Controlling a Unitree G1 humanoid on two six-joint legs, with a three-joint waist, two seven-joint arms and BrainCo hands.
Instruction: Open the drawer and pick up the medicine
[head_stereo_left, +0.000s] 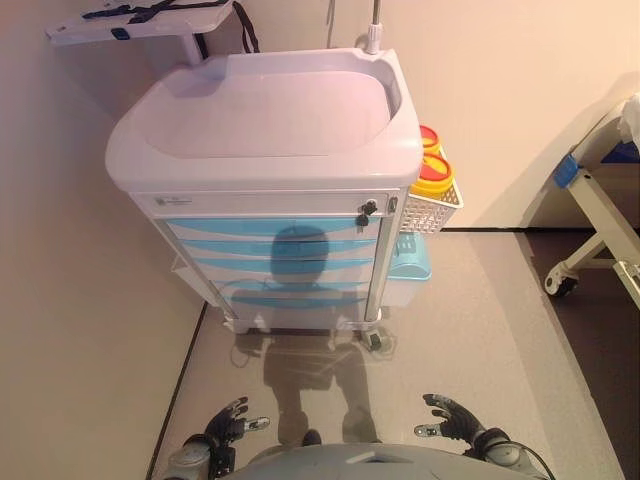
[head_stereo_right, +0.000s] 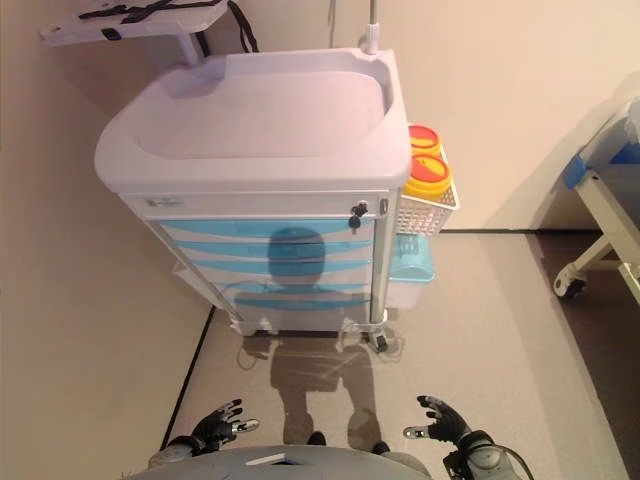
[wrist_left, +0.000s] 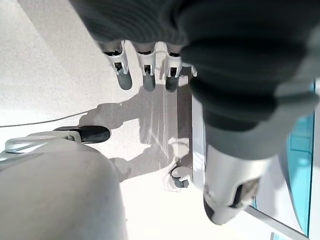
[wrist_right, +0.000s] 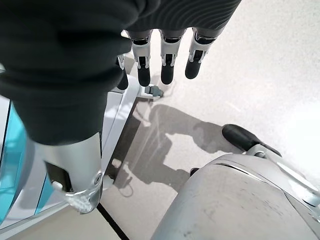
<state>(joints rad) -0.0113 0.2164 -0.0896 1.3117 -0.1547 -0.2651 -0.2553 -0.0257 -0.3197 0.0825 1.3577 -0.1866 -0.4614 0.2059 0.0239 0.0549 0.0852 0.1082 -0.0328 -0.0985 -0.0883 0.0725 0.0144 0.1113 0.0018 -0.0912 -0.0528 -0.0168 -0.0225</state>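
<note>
While both robot hands (head_stereo_left: 232, 424) (head_stereo_left: 455, 416) hang released, the drawers' (head_stereo_left: 275, 245) long fronts face them, closed.

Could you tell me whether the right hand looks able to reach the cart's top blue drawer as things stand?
Probably not yet: the right hand hangs low and open, well short of the top blue drawer on the cart. Nothing blocks the way.

I see the cart (head_stereo_left: 265, 120) right in front of me, against the wall. Its drawers (head_stereo_left: 275, 262) sit stacked one above another — all pushed in. A basket (head_stereo_left: 432, 208) hangs on its right side, with two tubs (head_stereo_left: 433, 172) in it. A bed (head_stereo_left: 600, 215) stands far right.
</note>
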